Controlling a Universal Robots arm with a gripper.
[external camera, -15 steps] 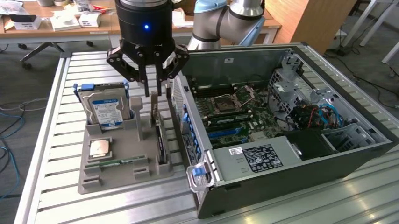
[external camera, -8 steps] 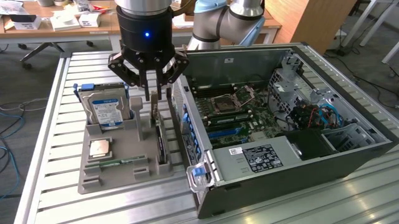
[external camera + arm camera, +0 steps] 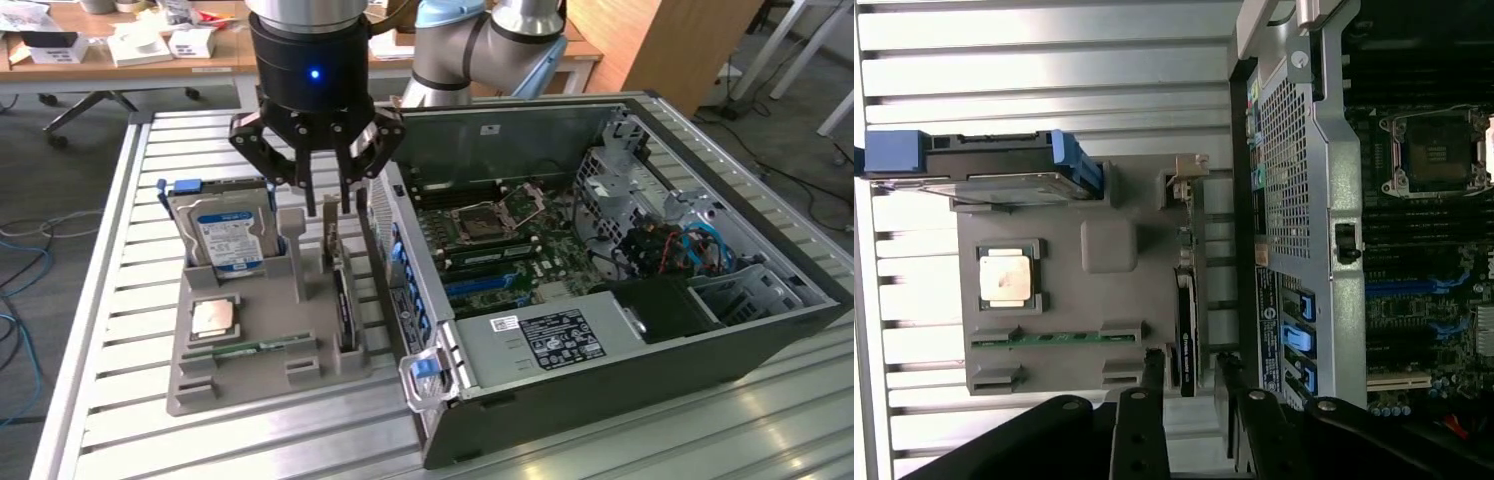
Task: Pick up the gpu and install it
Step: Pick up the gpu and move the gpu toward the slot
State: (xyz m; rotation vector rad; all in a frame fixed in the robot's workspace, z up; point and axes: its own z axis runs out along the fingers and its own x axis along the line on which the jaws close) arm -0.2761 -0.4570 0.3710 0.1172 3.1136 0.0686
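Exterior view: the robot's claw [image 3: 334,205] hangs over a gray tray [image 3: 200,385] on a metal table [image 3: 120,300]. Its fingers [image 3: 310,195] point down and stand apart, so the claw is open and holds nothing. The gpu [image 3: 344,305] stands on its thin edge in a slot of the tray, on the side next to the open computer case [image 3: 601,390]. The fingertips are close over one end of the card, and I cannot tell if they touch it. A silver hard drive [image 3: 230,235] with a blue label stands in the tray too, toward the exterior view's left. A small square chip [image 3: 214,318] lies flat near it, and a green RAM stick [image 3: 247,349] stands on its long edge. In the wrist view the gpu [image 3: 1187,300] looks like a thin dark line, with one finger on each side of that line.
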